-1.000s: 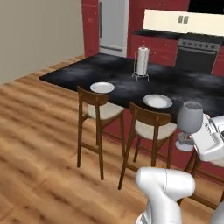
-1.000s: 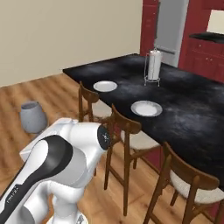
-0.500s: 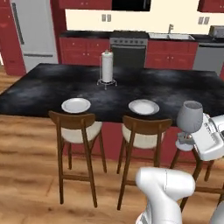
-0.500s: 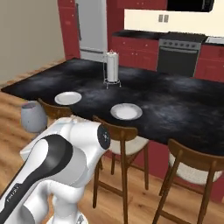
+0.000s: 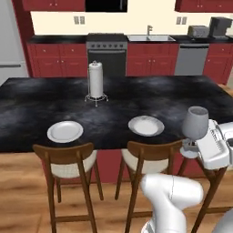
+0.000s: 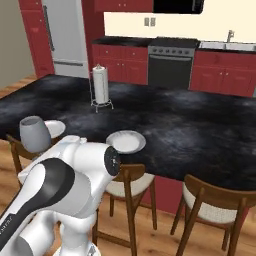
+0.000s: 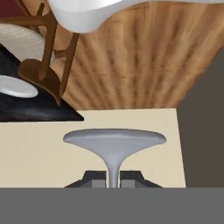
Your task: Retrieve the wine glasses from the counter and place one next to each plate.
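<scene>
Pincer: the pincer [image 7: 113, 180] is closed on the stem of a wine glass [image 5: 195, 123]; in the hand view one dark fingertip presses each side of the stem, with the round foot spread just beyond them.
Glass look: opaque grey, rounded bowl, short stem, upright in the left base view.
Glass place: in the air at 3 o'clock of the near plate [image 5: 146, 125], off the island table [image 5: 27, 113] at its front edge.
Plates: the far plate [image 5: 65, 131] lies at 9 o'clock of the near one, well apart, both close to the front edge.
Obstacles: wooden chairs [image 5: 68, 167] stand tucked under that edge below each plate; a third chair back sits right under the glass.
Open room: bare black top spreads behind the plates up to the paper-towel roll [image 5: 95, 80].
Back counter: the sink [image 5: 149, 38] looks small and blurred, so what stands there I cannot tell.
</scene>
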